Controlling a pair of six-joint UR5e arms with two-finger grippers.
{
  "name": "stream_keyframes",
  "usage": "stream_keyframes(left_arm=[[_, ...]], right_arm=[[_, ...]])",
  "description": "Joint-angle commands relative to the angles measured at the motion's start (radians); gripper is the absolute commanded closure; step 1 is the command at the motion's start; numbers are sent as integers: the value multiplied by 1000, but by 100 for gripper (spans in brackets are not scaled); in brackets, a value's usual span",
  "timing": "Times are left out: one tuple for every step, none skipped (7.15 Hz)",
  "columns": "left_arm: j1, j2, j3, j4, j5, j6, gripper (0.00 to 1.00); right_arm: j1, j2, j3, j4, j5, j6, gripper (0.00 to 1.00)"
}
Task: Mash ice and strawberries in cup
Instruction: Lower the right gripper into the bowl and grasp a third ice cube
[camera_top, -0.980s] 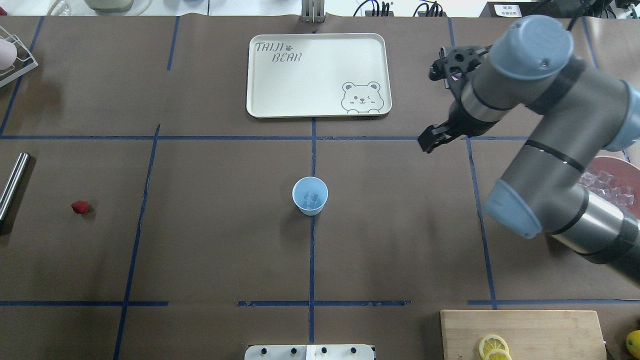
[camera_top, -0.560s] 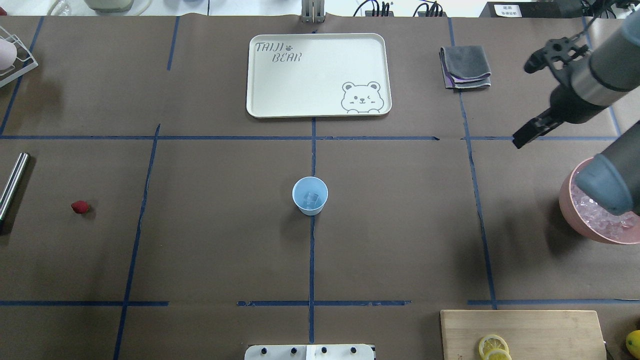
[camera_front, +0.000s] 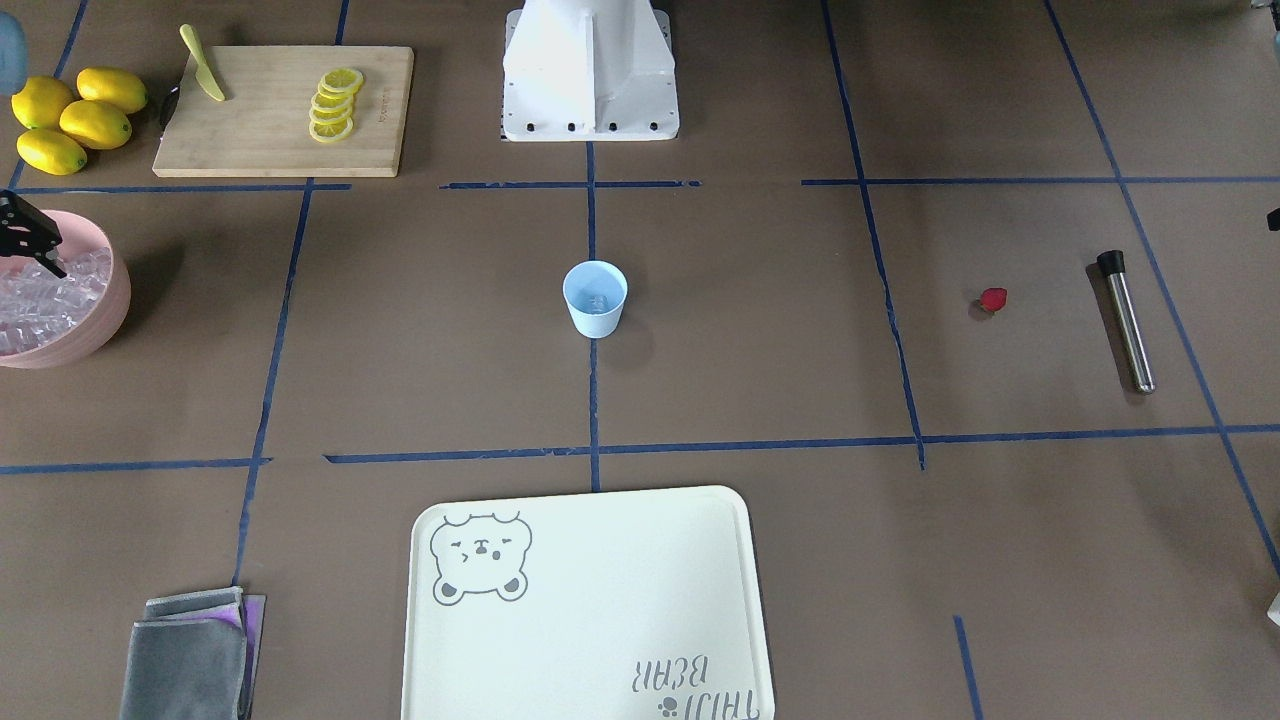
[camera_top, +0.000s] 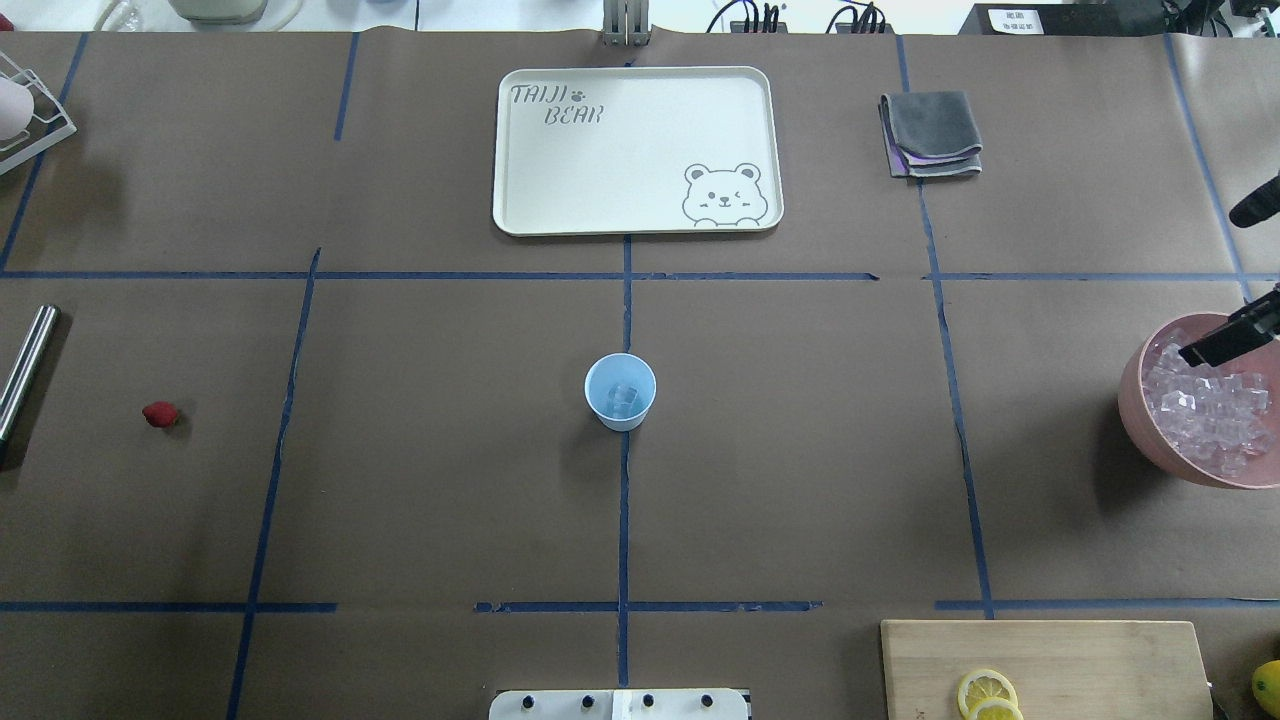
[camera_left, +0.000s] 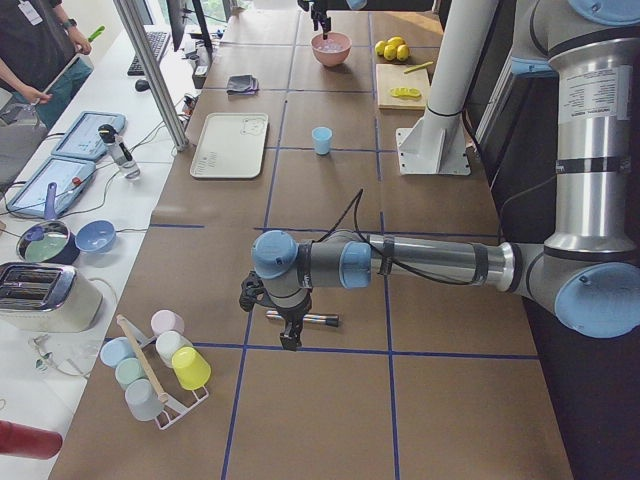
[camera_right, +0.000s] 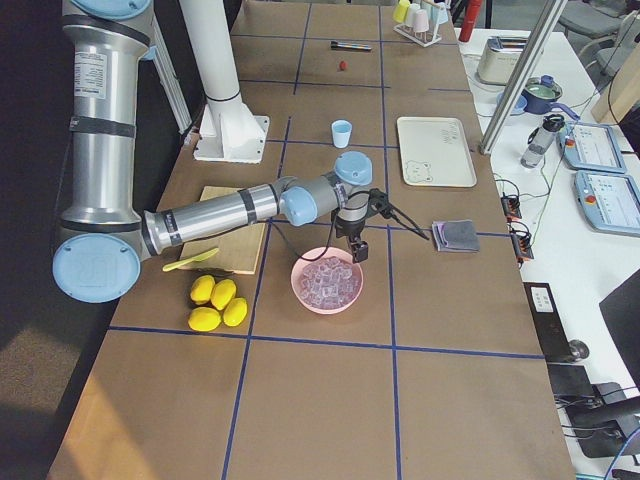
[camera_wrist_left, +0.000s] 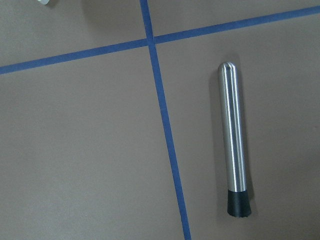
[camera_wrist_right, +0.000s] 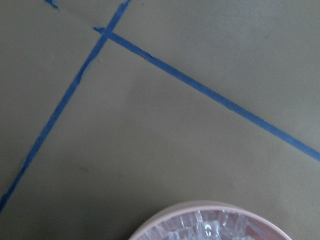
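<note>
The light blue cup (camera_top: 620, 392) stands upright at the table's centre with ice cubes (camera_top: 624, 398) in it; it also shows in the front view (camera_front: 595, 298). The red strawberry (camera_top: 159, 414) lies alone on the table at the far left. My right gripper (camera_top: 1200, 348) hangs over the far rim of the pink bowl (camera_top: 1135, 400), which is full of ice (camera_top: 1205, 410). Only a dark finger shows, but the gripper is open. My left gripper (camera_left: 290, 335) hovers over a steel muddler (camera_wrist_left: 234, 145); it is open.
A cream bear tray (camera_top: 640, 150) lies behind the cup. A folded grey towel (camera_top: 930, 135) lies to the right of the tray. A cutting board (camera_top: 1050, 665) with lemon slices sits front right, whole lemons (camera_front: 70, 120) beside it. The muddler (camera_top: 25, 365) lies near the strawberry.
My right arm has swung right, from beside the tray to over the pink bowl, uncovering the towel and the bowl. The cup, the strawberry and the muddler have not moved.
</note>
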Motion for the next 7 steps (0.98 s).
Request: stream_keyframes(left_arm=[[0,0,-1,0,0,-1,0],[0,0,-3,0,0,-1,0],[0,0,-6,0,0,0,0],[0,0,-9,0,0,1,0],[0,0,-9,0,0,1,0],[0,0,-9,0,0,-1,0],[0,2,-9,0,0,0,0]], right_arm=[[0,-63,-68,110,-46,-2,4],[0,-66,-99,138,-51,-2,6],[-5,-66,-104,139,-51,0,7],[-26,-64,-105,137,-53,12,8],[-33,-64,-105,137,-51,12,10],[-45,-64,-108,136,-51,12,15],[-46,-66,-114,133,-51,11,20]])
